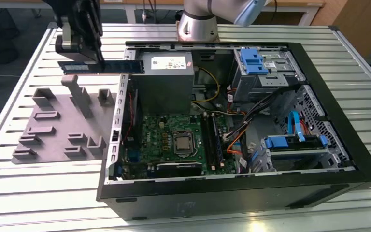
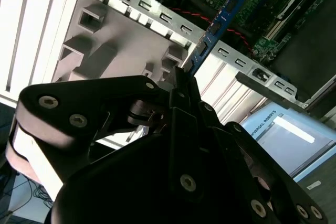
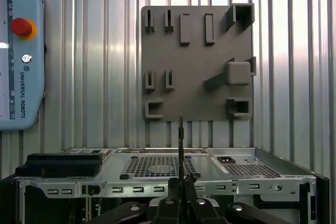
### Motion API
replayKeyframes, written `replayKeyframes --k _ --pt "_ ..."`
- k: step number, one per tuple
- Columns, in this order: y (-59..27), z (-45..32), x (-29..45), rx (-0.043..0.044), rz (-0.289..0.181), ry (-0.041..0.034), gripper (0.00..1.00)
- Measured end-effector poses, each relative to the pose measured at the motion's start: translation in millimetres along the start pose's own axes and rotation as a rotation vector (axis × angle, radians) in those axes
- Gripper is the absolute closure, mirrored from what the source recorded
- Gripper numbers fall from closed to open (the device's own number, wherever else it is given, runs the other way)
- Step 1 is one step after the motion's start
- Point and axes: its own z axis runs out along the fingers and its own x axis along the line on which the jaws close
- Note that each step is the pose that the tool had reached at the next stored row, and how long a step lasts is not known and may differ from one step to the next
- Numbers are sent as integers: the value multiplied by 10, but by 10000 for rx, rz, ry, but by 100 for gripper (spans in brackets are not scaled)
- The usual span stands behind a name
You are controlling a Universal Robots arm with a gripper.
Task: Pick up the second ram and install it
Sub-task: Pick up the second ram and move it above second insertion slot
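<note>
While it hangs up in the air, the tool (image 1: 98, 59) has its fingers pinched tight on the second ram (image 1: 118, 65), gripping the stick around its middle so it lies level with both ends poking out either side. In the second wrist view the greenish-blue board runs straight out from between the fingers. Right under the tool sits the grey fixture plate (image 1: 63, 121) with its little blocks, flat on the slatted metal desk (image 1: 44, 193). One end of the stick reaches over the rim of the open computer case (image 1: 237, 198), just beside the power supply (image 1: 166, 67). Further off from the tool, down in the case, are the motherboard (image 1: 166, 133) and its long black memory slots (image 1: 209, 140).
</note>
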Motion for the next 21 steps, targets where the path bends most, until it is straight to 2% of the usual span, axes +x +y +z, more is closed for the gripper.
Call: replayKeyframes --k 7,17,21 --pt "-209 2 -4 0 0 0 86" --pt "-612 2 -12 1 -1 0 86" --pt "-730 2 -15 0 0 0 86"
